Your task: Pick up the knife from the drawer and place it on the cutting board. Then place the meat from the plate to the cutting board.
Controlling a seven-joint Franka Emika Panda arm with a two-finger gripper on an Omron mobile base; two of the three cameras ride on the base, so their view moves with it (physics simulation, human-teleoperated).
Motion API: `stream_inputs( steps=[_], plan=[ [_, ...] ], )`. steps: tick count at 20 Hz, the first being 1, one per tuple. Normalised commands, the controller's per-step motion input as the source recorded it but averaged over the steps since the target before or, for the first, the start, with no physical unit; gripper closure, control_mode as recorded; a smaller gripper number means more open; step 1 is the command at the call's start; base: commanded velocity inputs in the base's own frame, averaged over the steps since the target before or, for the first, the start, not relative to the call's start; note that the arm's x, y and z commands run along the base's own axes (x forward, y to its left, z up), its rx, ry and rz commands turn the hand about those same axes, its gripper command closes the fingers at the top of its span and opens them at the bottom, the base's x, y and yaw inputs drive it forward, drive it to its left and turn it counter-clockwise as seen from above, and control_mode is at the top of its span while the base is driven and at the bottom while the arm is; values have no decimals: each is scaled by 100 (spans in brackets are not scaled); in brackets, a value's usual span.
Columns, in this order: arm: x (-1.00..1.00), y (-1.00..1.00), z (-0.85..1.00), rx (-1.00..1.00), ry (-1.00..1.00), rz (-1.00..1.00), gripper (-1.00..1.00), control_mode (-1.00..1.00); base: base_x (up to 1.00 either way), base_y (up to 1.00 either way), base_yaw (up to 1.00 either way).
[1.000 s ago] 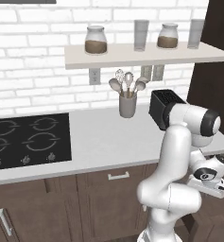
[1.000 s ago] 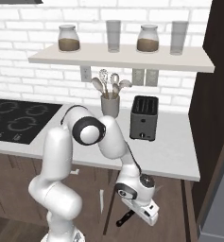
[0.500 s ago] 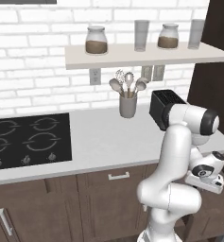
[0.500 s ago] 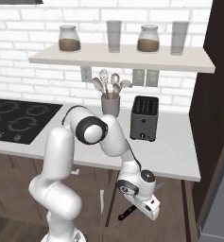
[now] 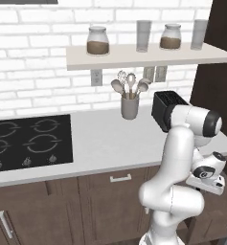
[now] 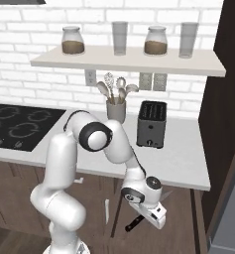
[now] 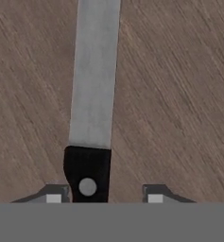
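Note:
The knife (image 7: 92, 94) lies on the brown wooden floor of the drawer (image 7: 179, 94), grey blade pointing away and black handle (image 7: 87, 177) nearest the hand. My gripper (image 7: 106, 194) straddles the handle, open: the left fingertip (image 7: 54, 194) is against it, while the right one stands off with a gap. From the right base view the hand (image 6: 147, 211) hangs low in front of the cabinets, under the counter edge, with the black handle (image 6: 134, 225) sticking out below it. In the left base view the hand (image 5: 208, 178) is low at the right. The cutting board, the meat and the plate are out of view.
A black toaster (image 6: 151, 124) and a grey utensil holder (image 6: 116, 109) stand on the white counter (image 6: 183, 158). The black cooktop (image 5: 28, 141) lies at the left. A shelf (image 6: 129, 62) with jars and glasses runs above. A dark tall cabinet (image 6: 223, 114) closes the right side.
The fingertips have drawn closer together around the knife handle. The hand has barely shifted and the knife still lies in the drawer.

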Motion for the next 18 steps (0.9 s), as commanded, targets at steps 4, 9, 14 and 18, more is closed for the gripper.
stream_inputs(
  steps=[4, 9, 14, 18],
  plan=[
    [0, 0, 0, 0, 0, 0, 100, -100, 0, 0, 0],
    [0, 0, -1, 0, 1, 0, 100, -100, 0, 0, 0],
    [0, -8, -1, 0, 0, 0, 100, -100, 0, 0, 0],
    [-29, -25, 4, 0, 0, 0, 100, -100, 0, 0, 0]
  ],
)
